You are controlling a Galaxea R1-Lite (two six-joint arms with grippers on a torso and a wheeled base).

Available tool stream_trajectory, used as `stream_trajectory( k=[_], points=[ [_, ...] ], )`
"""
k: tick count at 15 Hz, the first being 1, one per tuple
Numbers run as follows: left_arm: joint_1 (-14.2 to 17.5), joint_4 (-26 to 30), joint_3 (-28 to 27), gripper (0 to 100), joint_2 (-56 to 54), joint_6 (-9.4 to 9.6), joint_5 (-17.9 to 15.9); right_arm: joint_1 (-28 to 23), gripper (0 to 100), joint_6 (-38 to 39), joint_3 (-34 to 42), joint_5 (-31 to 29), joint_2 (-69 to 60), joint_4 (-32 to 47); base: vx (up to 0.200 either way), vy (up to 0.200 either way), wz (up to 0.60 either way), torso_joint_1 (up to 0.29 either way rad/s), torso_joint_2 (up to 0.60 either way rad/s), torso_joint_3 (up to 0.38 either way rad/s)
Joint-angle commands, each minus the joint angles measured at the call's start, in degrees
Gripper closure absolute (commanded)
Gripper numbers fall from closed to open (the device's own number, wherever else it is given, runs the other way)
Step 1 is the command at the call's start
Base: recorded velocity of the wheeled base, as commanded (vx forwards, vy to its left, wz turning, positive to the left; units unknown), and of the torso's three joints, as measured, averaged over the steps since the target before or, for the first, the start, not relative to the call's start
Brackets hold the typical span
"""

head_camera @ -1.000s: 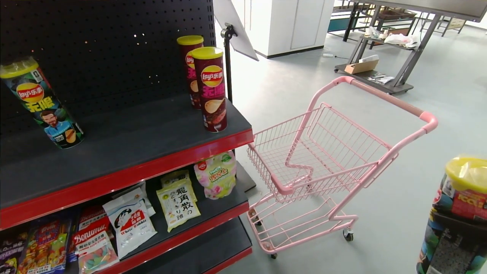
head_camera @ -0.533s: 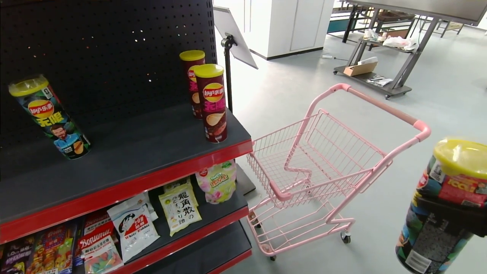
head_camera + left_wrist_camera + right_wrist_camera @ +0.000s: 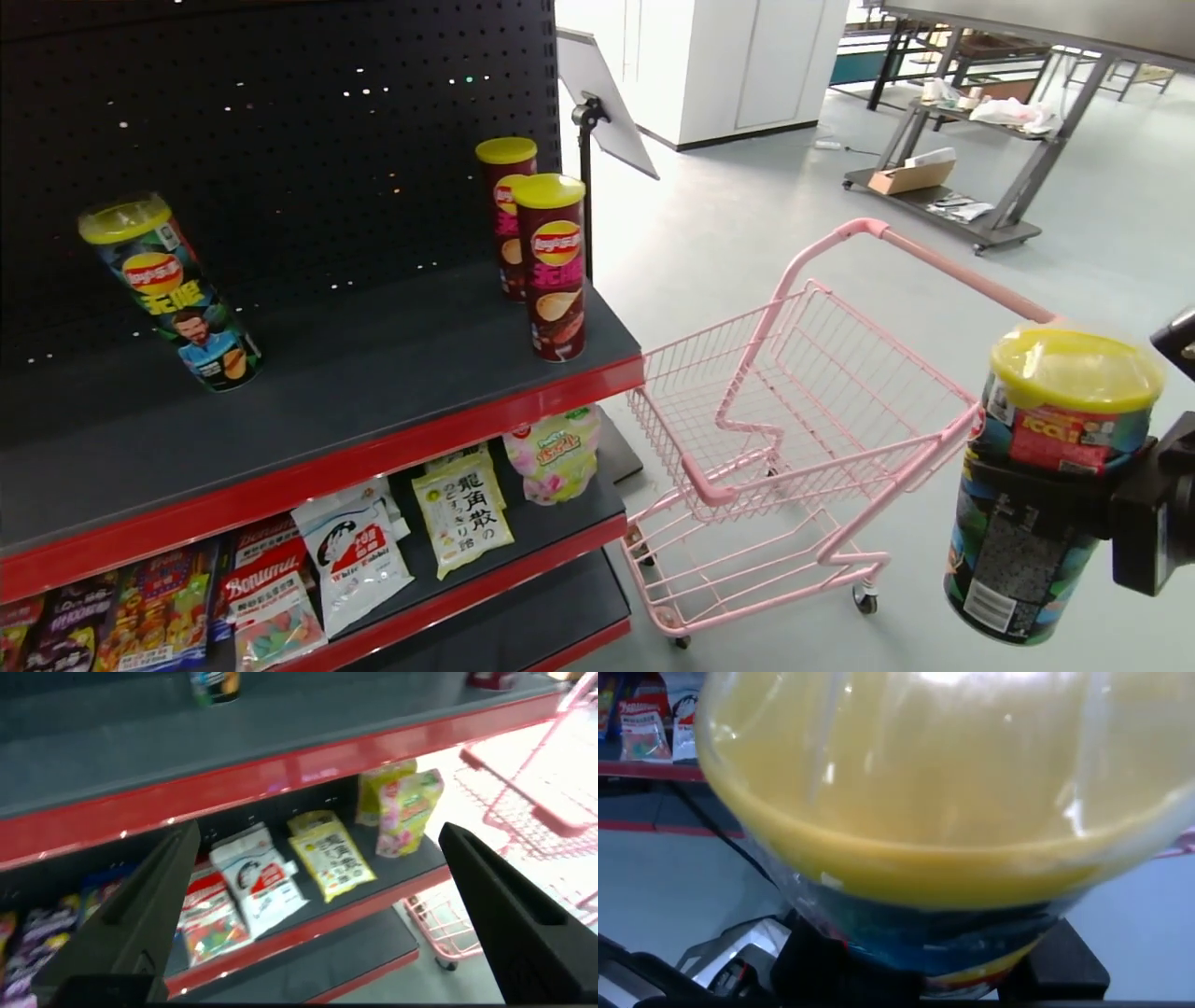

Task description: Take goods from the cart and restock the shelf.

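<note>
A store aisle seen from above. At the near right, the right gripper [image 3: 1055,490] is clamped around the middle of a chip canister [image 3: 1018,551] with a yellow lid and a dark, blue-green printed body. The canister stands upright in the grip, long axis vertical and lid on top, held in the air above the grey floor.

Just to its left is the pink wire shopping cart [image 3: 803,392], which stands between the canister and the shelf unit. The top shelf [image 3: 373,373], a dark board with a red front edge, lies well to the left of the held canister and farther away. Two dark red chip canisters [image 3: 557,266] stand upright at its right end, one behind the other, and a blue-green canister [image 3: 173,289] like the held one stands far left, with bare board between them.

The left gripper [image 3: 318,905] hangs in front of the lower shelf of snack bags [image 3: 322,859], its two black fingers spread wide with nothing between them.

The coming move likely turns on one thing – the right arm must carry the canister left, past the cart, keeping it upright.
</note>
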Motion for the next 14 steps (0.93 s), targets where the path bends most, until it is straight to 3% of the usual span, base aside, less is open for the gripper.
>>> stream_trajectory(
  k=[1, 6, 11, 14],
  points=[
    [0.01, 0.02, 0.0, 0, -0.03, -0.07, 0.03, -0.12, 100, 0.03, 1.11, 0.04, 0.12, 0.1, 0.0, 0.0, 0.6, 0.012, 0.01, -0.002],
    [0.01, 0.02, 0.0, 0, -0.03, -0.07, 0.03, -0.12, 100, 0.03, 1.46, 0.04, -0.4, 0.1, 0.0, 0.0, 0.6, 0.004, 0.0, 0.0],
    [0.01, 0.02, 0.0, 0, -0.12, 0.01, 0.03, 0.32, 100, 0.12, 7.52, 0.83, -6.03, -2.0, 0.0, 0.0, 0.0, 0.0, 0.0, 0.0],
    [0.01, 0.02, 0.0, 0, -0.03, 0.1, -0.06, 2.51, 100, 0.12, 10.51, 6.54, -9.54, -2.27, 0.0, 0.133, 0.0, 0.005, 0.0, 0.003]
  ],
)
